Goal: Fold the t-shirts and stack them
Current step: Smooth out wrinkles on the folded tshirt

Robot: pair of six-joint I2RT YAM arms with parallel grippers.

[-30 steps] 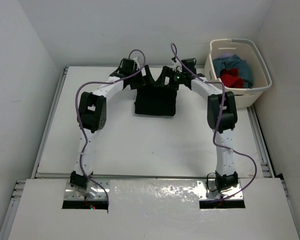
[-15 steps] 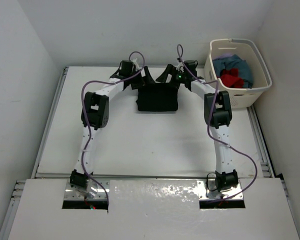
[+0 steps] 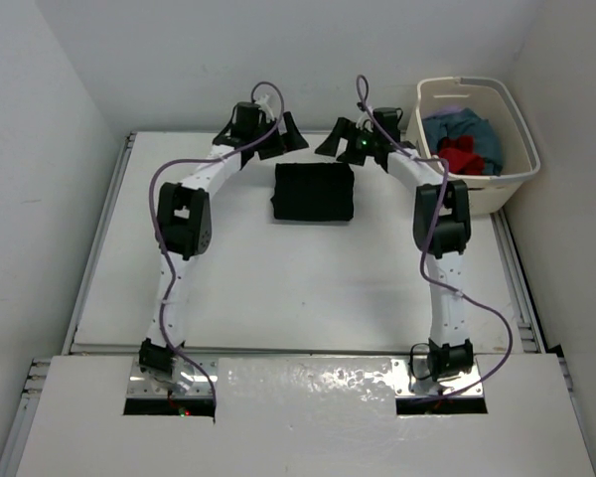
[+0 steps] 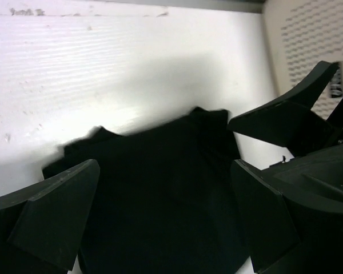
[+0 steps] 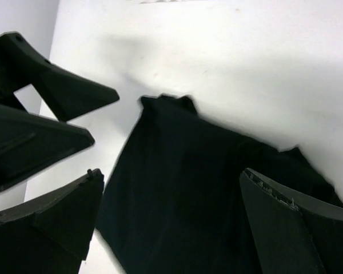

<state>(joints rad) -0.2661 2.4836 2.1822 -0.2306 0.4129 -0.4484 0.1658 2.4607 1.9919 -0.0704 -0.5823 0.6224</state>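
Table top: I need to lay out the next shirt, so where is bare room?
The widest bare stretch of the table lies between the arms, from the black t-shirt to the near edge. Another strip runs outside the left arm. Crowded: the far edge, with the open left gripper and right gripper, and beside the laundry basket.

The white worktop [image 3: 278, 288] spreads out in front of me, with pale metal rails [image 3: 97, 248] along its left and right edges and plain white walls [image 3: 40, 149] closing it in. At its far right corner a cream plastic laundry basket [image 3: 492, 194] stands upright, and my left wrist view catches its perforated side. Along the near edge lies a white board [image 3: 308, 427] with a shiny patch [image 3: 308, 383], perhaps film or tape.
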